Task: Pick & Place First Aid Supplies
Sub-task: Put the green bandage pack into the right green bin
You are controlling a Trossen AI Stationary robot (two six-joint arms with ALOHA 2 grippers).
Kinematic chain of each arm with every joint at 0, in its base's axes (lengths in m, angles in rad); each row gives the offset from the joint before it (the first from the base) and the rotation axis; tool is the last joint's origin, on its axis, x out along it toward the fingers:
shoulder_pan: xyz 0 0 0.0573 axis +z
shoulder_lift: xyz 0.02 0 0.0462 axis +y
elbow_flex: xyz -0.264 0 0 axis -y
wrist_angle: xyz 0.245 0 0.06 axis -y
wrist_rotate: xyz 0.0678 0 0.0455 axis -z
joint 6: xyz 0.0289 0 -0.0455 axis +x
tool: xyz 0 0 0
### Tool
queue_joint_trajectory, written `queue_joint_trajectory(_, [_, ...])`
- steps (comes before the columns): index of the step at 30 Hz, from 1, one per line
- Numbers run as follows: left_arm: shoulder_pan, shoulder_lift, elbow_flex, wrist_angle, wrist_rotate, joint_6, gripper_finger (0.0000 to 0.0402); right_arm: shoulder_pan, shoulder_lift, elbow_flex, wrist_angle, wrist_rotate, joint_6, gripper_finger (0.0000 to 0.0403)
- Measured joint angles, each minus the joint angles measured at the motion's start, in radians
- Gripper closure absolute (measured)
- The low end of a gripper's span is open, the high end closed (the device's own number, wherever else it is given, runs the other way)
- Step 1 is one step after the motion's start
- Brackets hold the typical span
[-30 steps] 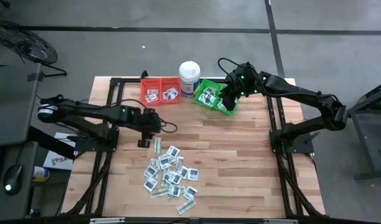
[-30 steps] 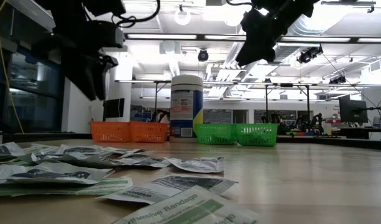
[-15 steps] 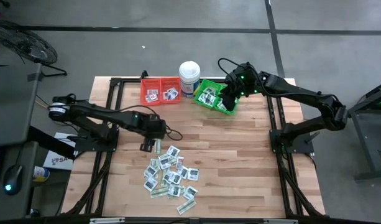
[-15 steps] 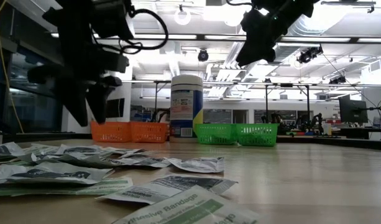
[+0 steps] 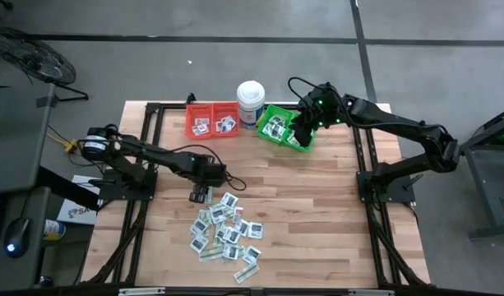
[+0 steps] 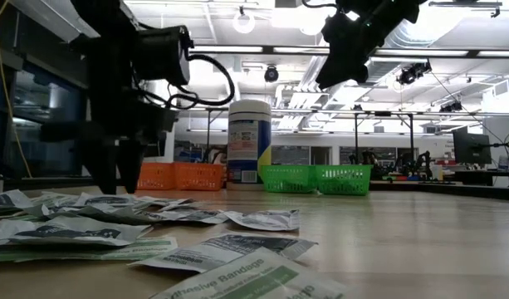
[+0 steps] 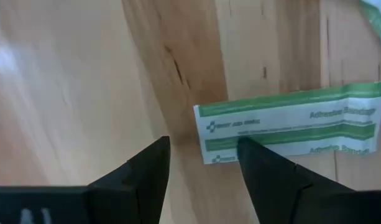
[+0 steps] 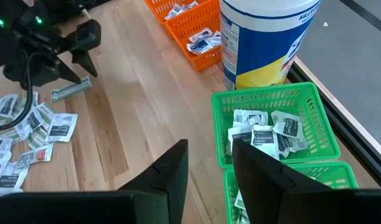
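L gripper point(image 7: 199, 168) observed low over table, fingers spread, nothing held. Green-and-white bandage strip point(image 7: 293, 127) lies flat just ahead of fingertips, one end beside one fingertip; rest of packet pile point(image 5: 227, 233) near. Advised: strip to be centred between fingers before descent, then closed on across its narrow width. R gripper point(image 8: 209, 165) parked above green bin point(image 8: 317, 118), fingers part-open, empty.

On the pale wooden plank table point(image 5: 317, 197), the left gripper point(image 5: 201, 194) hangs over a green-and-white strip packet point(image 5: 207, 194) above the heap of small flat packets point(image 5: 228, 233), while the right gripper point(image 5: 302, 134) hovers over the green plastic bins point(image 5: 276, 123).
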Motion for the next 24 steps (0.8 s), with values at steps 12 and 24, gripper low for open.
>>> queue_joint_trajectory(12, [0.002,0.117,0.008,0.076,0.087,-0.007,0.0218,0.000,0.000,0.000,-0.001,0.000,0.000,0.0284])
queue_joint_trajectory(24, [0.000,0.137,0.011,0.096,0.116,-0.013,0.0295,0.000,0.000,0.000,-0.007,-0.007,0.000,0.0284])
